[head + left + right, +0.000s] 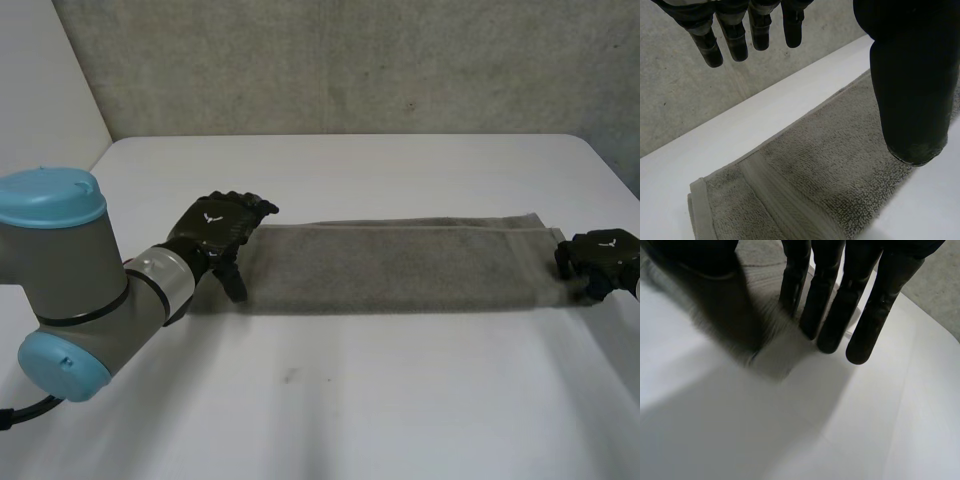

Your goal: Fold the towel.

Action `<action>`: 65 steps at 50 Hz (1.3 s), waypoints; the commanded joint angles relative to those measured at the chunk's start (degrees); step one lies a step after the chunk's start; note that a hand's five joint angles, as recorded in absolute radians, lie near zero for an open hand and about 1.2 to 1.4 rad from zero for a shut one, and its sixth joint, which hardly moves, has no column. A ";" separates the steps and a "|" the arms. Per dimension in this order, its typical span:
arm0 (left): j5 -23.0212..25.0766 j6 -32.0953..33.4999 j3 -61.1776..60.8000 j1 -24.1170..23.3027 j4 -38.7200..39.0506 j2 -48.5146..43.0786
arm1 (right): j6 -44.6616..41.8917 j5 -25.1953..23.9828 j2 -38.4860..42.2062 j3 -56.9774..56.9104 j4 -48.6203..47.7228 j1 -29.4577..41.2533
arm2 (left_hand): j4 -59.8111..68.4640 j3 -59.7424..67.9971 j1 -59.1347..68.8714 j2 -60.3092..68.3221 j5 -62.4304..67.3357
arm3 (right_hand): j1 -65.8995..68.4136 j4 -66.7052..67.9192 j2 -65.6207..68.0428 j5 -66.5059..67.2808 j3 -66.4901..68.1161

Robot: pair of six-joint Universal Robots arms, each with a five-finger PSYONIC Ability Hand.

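The towel (pixel 400 265) lay flat on the white bench (pixel 350 400) as a long, narrow grey strip, already doubled along its length and stretched across between the two hands, with a grey wall (pixel 350 60) behind the bench. The left hand (pixel 215 232) hovered at the towel's left end. In the left wrist view its fingers (pixel 737 37) were straight and set well apart from the thumb (pixel 910 90), with the towel's hemmed corner (pixel 815 180) lying below them and nothing in their hold. The right hand (pixel 600 252) sat at the towel's right end. In the right wrist view its fingers (pixel 865 315) reached down nearly straight, their tips at the end of the towel (pixel 775 357), the thumb apart above the cloth and no pinch on it to be seen.
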 commanded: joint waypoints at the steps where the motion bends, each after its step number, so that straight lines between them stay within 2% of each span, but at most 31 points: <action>1: 0.04 -0.04 0.09 0.03 -0.10 -0.02 | -0.15 1.21 1.77 -2.43 -0.26 -1.24 | 0.47 0.35 0.11 0.50 -1.90 | 19.02 20.30 20.10 20.29 20.56; 4: 0.04 -0.04 0.09 0.03 -0.10 -0.02 | -0.15 1.92 1.77 -2.79 -0.43 -1.95 | 0.47 0.35 0.11 0.50 -1.90 | 19.02 20.30 20.10 20.29 20.56; 10: -0.05 -0.04 -0.44 0.12 -0.10 0.07 | -2.88 6.84 1.25 -4.37 -2.46 -6.08 | 0.47 0.35 0.11 0.50 -1.90 | 19.02 20.30 20.10 20.29 20.56; 15: 0.13 0.05 -0.87 0.30 -0.10 0.24 | -11.30 9.30 0.81 -7.43 -2.37 -10.38 | 0.47 0.35 0.11 0.50 -1.90 | 19.02 20.30 20.10 20.29 20.56; 26: -0.05 0.05 -1.31 0.65 -0.19 0.95 | -10.61 10.62 -4.99 -10.35 -2.02 -8.01 | 0.47 0.35 0.11 0.50 -1.90 | 19.02 20.30 20.10 20.29 20.56; 28: 0.04 0.05 -1.93 0.82 -0.10 1.04 | -9.13 10.62 -7.09 -10.70 -2.10 -0.76 | 0.47 0.35 0.11 0.50 -1.90 | 19.02 20.30 20.10 20.29 20.56; 29: 0.04 0.05 -1.93 0.82 -0.10 1.04 | -9.12 10.62 -7.10 -10.70 -2.10 -0.72 | 0.47 0.35 0.11 0.50 -1.90 | 19.02 20.30 20.10 20.29 20.56; 31: 0.04 0.05 -1.93 0.82 -0.10 1.04 | -7.98 11.23 -8.50 -10.96 -2.19 6.63 | 0.47 0.35 0.11 0.50 -1.90 | 19.02 20.30 20.10 20.29 20.56; 34: 0.04 0.05 -2.02 0.91 -0.10 1.04 | -7.71 11.85 -8.95 -10.87 -2.28 9.92 | 0.47 0.35 0.11 0.50 -1.90 | 19.02 20.30 20.10 20.29 20.56; 36: 0.04 0.05 -2.10 0.91 -0.10 1.04 | -7.27 13.60 -9.39 -10.96 -2.72 18.40 | 0.47 0.35 0.11 0.50 -1.90 | 19.02 20.30 20.10 20.29 20.56; 37: 0.04 0.05 -2.10 0.91 -0.10 1.04 | -7.27 13.61 -9.39 -10.96 -2.72 18.44 | 0.47 0.35 0.11 0.50 -1.90 | 19.02 20.30 20.10 20.29 20.56; 39: 0.04 0.05 -2.28 0.91 -0.01 1.04 | -7.36 15.88 -8.86 -11.31 -3.33 27.80 | 0.47 0.35 0.11 0.50 -1.90 | 19.02 20.30 20.10 20.29 20.56; 40: 0.04 0.05 -2.28 0.91 -0.01 1.04 | -7.36 15.89 -8.86 -11.31 -3.33 27.85 | 0.47 0.35 0.11 0.50 -1.90 | 19.02 20.30 20.10 20.29 20.56; 42: -0.05 0.05 -2.28 0.91 -0.01 1.04 | -7.45 17.38 -6.76 -11.40 -4.73 35.46 | 0.47 0.35 0.11 0.50 -1.90 | 19.02 20.30 20.10 20.29 20.56; 45: -0.05 0.05 -2.37 0.91 -0.10 1.04 | -7.36 17.65 -5.52 -11.40 -5.27 39.10 | 0.47 0.35 0.11 0.50 -1.90 | 19.02 20.30 20.10 20.29 20.56; 47: -0.05 0.05 -2.37 0.91 -0.01 1.04 | -7.36 17.65 -3.16 -11.31 -5.53 45.57 | 0.47 0.35 0.11 0.50 -1.90 | 19.02 20.30 20.10 20.29 20.56; 55: -0.05 0.05 -2.46 0.91 -0.01 1.04 | -7.27 17.47 1.94 -9.91 -5.62 54.29 | 0.47 0.35 0.11 0.50 -1.90 | 19.02 20.30 20.10 20.29 20.56; 65: 0.04 0.05 -2.46 0.74 -0.01 0.95 | -7.01 16.95 3.36 -8.59 -5.00 55.62 | 0.47 0.35 0.11 0.50 -1.90 | 19.02 20.30 20.10 20.29 20.56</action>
